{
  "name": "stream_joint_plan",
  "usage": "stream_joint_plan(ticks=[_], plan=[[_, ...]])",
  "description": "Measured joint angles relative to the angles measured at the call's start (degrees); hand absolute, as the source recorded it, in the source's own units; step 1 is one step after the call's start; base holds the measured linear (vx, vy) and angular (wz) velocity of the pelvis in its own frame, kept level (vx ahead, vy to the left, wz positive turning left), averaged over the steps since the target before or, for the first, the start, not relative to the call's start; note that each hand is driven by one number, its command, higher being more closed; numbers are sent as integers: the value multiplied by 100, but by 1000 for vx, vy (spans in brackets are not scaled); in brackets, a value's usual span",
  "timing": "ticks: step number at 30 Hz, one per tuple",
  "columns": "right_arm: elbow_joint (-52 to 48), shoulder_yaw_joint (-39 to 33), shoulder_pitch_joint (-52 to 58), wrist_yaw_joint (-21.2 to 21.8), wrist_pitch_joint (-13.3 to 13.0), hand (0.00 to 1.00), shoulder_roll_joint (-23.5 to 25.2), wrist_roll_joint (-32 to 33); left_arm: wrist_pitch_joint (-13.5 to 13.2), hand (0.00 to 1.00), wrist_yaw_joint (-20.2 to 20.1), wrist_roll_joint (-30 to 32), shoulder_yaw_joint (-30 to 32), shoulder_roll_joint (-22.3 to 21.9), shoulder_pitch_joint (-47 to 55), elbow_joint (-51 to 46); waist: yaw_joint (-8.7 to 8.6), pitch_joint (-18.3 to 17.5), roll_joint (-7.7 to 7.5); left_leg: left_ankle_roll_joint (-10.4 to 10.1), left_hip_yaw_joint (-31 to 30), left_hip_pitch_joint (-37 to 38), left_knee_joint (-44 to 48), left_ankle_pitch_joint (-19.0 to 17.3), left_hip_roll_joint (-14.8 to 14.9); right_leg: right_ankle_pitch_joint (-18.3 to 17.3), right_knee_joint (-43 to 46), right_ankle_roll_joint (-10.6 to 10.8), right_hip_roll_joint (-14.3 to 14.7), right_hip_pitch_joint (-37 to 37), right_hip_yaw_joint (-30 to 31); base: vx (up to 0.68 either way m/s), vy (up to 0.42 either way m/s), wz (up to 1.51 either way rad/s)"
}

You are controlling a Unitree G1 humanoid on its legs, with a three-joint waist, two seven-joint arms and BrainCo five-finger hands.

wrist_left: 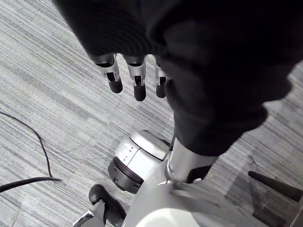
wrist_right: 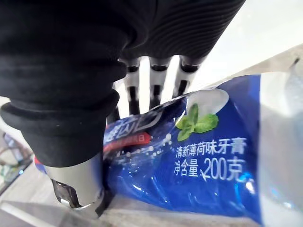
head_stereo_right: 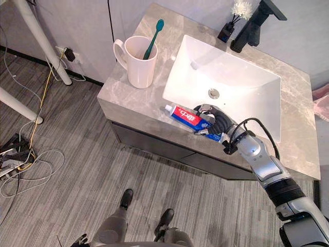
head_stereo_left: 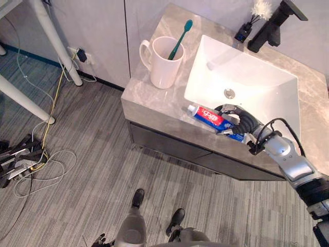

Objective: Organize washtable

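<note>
Toothpaste tube (head_stereo_left: 209, 118): flattened tube with a white cap end, then a red band, then a blue body carrying white print. The right wrist view shows a green mint-leaf graphic and a red label patch on the blue face. The tube sits on the narrow strip of the counter (head_stereo_left: 149, 98) between the front rim of the sink (head_stereo_left: 247, 77) and the counter's front edge. The cap end points toward the mug (head_stereo_left: 164, 62). The crimped end shows white beyond the right hand. Whether the tube rests fully on the counter or is slightly raised cannot be determined.

Right hand (head_stereo_left: 241, 122): reaches in over the front edge of the counter. Its fingers (wrist_right: 155, 90) curl over the far side of the tube and the thumb is at the near side, but the tube is not yet clamped between them.

Left hand (wrist_left: 137, 78): hangs above the grey striped floor (wrist_left: 47, 94), fingers straight and loosely apart, holding nothing.

Mug: white, handled, upright on the counter's left part, well apart from the tube. A teal toothbrush (head_stereo_left: 180, 38) stands tilted inside it, head up.

Sink: white, rectangular, drain at centre. A black faucet (head_stereo_left: 270, 25) stands behind it, with a small black holder (head_stereo_left: 244, 32) carrying a white tuft just beside the faucet.
</note>
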Motion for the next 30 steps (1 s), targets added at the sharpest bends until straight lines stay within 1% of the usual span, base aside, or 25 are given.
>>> stream_joint_plan(ticks=[3,6,8,10,12,14,17,18,19,21,24,25,27,29,30], plan=[[73,-27,-9,-35,3,100,64,-59,8,0,0,68,14,-9,-1,5,1,-17,9,0,6,41,-6,2,-17,0,-8,1,-17,65,-1,11,3,0],[137,-28,-15,-42,52,100,67,-179,72,0,0,69,52,-34,1,32,-7,-185,47,23,6,58,-46,52,-25,0,-9,1,-35,69,-6,13,3,1],[137,-149,-20,-49,110,100,76,-284,87,0,-5,58,69,-92,1,60,-25,-348,130,24,3,82,-46,53,-31,1,-7,1,-58,89,-9,17,4,1],[137,-369,-25,-71,111,100,95,-286,84,0,-9,50,86,-113,2,59,-37,-402,193,35,3,107,-44,60,-42,1,-7,2,-74,122,-12,0,0,0],[137,-740,-82,-330,117,100,108,-253,87,0,-6,-26,109,-142,21,59,-99,-469,276,35,-1,180,-47,65,-57,1,-7,3,-89,170,-14,-18,6,1],[136,-961,-229,-481,121,100,109,-174,90,0,-5,-138,178,-169,73,62,-169,-547,318,16,-3,181,-65,83,-65,1,-8,3,-94,168,-10,-58,11,-2],[137,-1393,-293,-691,124,100,109,-19,89,0,2,-211,282,-219,91,57,-194,-611,383,5,14,182,-70,103,-60,-5,-14,12,-94,162,1,-62,-1,-3],[136,-1490,-298,-696,124,100,109,20,88,0,2,-232,281,-233,107,55,-213,-645,415,-9,13,189,-71,104,-55,-13,-13,24,-93,162,1,-64,-4,2],[137,-1508,-308,-706,125,100,109,28,88,0,3,-238,280,-240,114,54,-220,-664,432,-19,13,190,-71,105,-53,-16,-11,28,-92,162,2,-59,-3,2],[136,-1510,-341,-727,124,100,118,128,85,0,4,-304,278,-270,128,28,-295,-720,485,-30,11,190,-74,120,-44,-17,-11,31,-86,164,2,-45,-1,1],[135,-1531,-388,-818,124,100,273,136,62,0,-1,-399,244,-323,161,-209,-331,-769,549,-30,25,190,-74,138,-33,-22,-17,36,-79,160,9,-35,1,-2],[135,-1531,-388,-818,124,100,287,135,60,0,-3,-426,125,-319,173,-404,-331,-784,576,-26,29,188,-78,144,-29,-19,-18,40,-79,158,12,0,0,0],[129,-1544,-389,-818,124,100,299,137,59,0,-16,-606,-246,-268,282,-1127,-320,-808,615,-5,26,188,-91,159,-26,-7,-18,58,-80,162,20,0,0,0],[123,-1574,-395,-818,124,100,369,337,38,0,-151,-875,-896,-115,524,-2666,-296,-842,661,18,11,160,-88,175,-29,0,-17,65,-80,172,9,14,0,2],[119,-1574,-405,-819,124,100,424,409,39,0,-183,-963,-1021,-63,567,-3038,-293,-852,674,21,6,153,-88,177,-31,2,-17,69,-81,171,3,31,0,3]])
